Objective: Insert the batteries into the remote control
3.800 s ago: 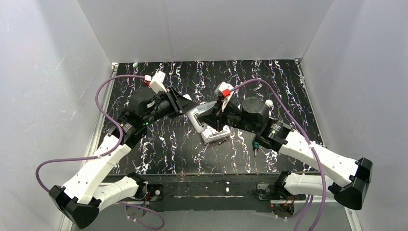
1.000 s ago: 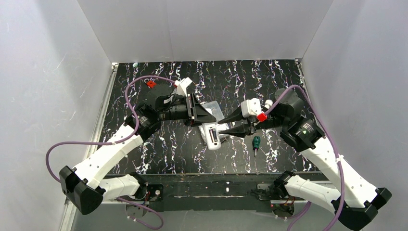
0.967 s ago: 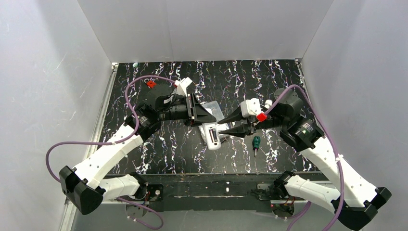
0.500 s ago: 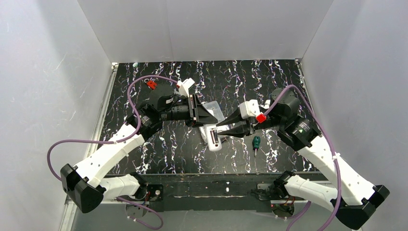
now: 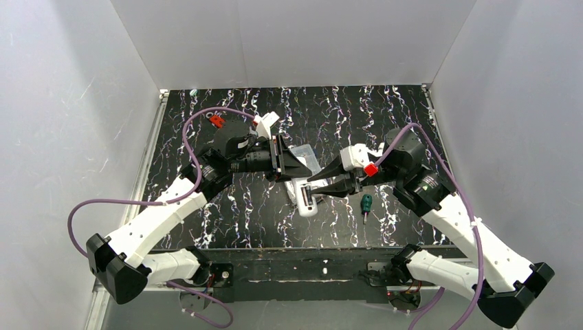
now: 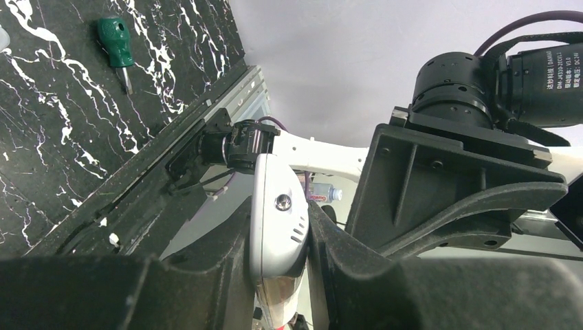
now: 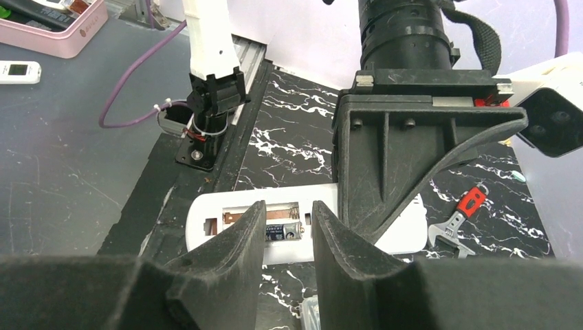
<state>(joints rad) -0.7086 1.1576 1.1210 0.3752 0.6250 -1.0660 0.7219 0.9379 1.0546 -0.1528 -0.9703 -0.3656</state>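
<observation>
The remote control (image 5: 303, 195) was held over the middle of the marbled black table (image 5: 399, 117), clamped by its long edges at one end between the closed fingers of the left gripper (image 5: 297, 169). Its back was turned towards the right wrist camera, and the battery bay was seen uncovered. One battery (image 7: 282, 232) was seen lying in the bay. The right gripper (image 7: 289, 214) was brought up to that bay with its fingers (image 7: 242, 240) set narrowly apart. The battery was framed in the gap between them; whether it was touched by either finger could not be told. A clear box (image 5: 306, 155) was seen on the table just behind the left gripper. A green-handled screwdriver (image 5: 366, 203) was left on the table near the right arm. A red-handled spanner (image 5: 217, 121) was left well apart, beyond the left arm.
</observation>
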